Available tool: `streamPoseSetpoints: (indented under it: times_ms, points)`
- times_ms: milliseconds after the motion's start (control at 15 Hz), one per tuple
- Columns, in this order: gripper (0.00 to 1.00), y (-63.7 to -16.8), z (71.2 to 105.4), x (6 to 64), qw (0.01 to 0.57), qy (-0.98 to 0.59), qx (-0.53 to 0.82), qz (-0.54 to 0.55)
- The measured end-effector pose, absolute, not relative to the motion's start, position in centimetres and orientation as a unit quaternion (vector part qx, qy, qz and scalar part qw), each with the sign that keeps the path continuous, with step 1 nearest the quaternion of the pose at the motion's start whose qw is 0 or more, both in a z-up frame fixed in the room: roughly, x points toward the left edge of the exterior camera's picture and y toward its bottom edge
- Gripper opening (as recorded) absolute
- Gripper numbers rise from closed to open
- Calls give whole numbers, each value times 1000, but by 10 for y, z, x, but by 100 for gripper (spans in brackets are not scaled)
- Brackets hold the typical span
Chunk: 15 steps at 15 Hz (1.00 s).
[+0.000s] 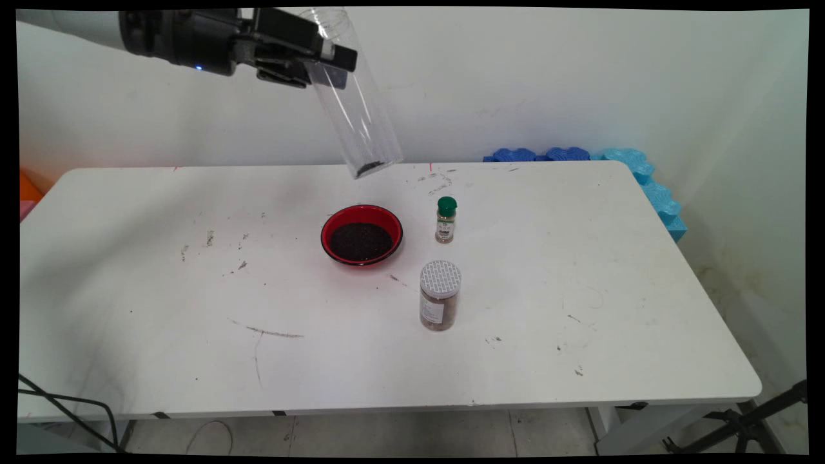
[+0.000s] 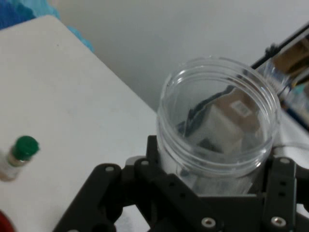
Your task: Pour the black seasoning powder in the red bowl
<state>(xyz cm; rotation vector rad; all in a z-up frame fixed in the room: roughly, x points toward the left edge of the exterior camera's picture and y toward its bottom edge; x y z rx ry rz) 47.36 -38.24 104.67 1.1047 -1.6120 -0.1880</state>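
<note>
The black two-finger gripper [image 1: 322, 61] has its jaws clamped on a tall clear plastic jar [image 1: 358, 116], held high above the white table [image 1: 161, 322] and tilted, a few dark grains resting at its lower end. Below it sits a red bowl of dark grains [image 1: 361, 234]. Just beside the bowl stands a small green-capped spice bottle [image 1: 446, 220], and nearer the camera a white-lidded jar of brown contents [image 1: 439, 295].

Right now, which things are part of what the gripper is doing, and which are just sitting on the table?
In play:
- gripper, shut on the clear jar, held tilted above the table
- red bowl of dark grains, below the jar

Lying about:
- green-capped bottle
- white-lidded jar
- blue foam pieces behind the table
</note>
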Motion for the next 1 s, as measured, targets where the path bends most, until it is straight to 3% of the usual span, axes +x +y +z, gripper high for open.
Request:
streamPoseSetpoints:
  times_ms: [467,1000]
  points:
    - [0,-366,1060,475,515,-797,314,33]
    - [0,-346,1048,467,457,-865,187,87]
